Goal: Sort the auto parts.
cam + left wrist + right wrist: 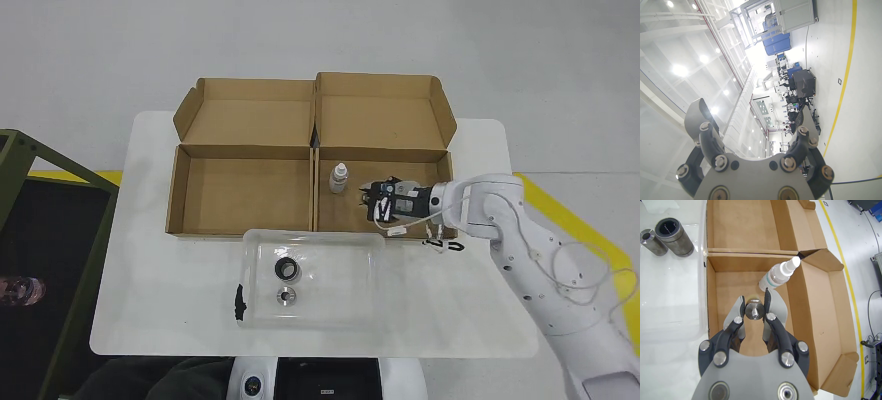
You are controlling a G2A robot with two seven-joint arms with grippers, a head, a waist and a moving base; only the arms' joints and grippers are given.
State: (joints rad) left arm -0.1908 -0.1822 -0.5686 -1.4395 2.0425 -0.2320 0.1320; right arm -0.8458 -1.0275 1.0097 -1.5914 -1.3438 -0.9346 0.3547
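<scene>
My right gripper (378,200) (754,305) hangs above the right cardboard box (400,172) (810,313), shut on a small metal cylinder with a threaded stud (754,312). A small white-capped bottle (340,178) (779,275) stands in the same box, just beyond one fingertip. In the clear plastic tray (330,300) (668,294) in front of the boxes are a large metal bearing sleeve (288,268) (674,238) and a smaller metal cylinder (287,295) (653,244). My left gripper (752,106) points roughly level across the room, open, with nothing between its fingers.
The left cardboard box (245,190) (745,224) holds nothing, and both lids stand open at the back. A black part (239,302) lies at the tray's left edge. A small black item (443,243) hangs from the right arm.
</scene>
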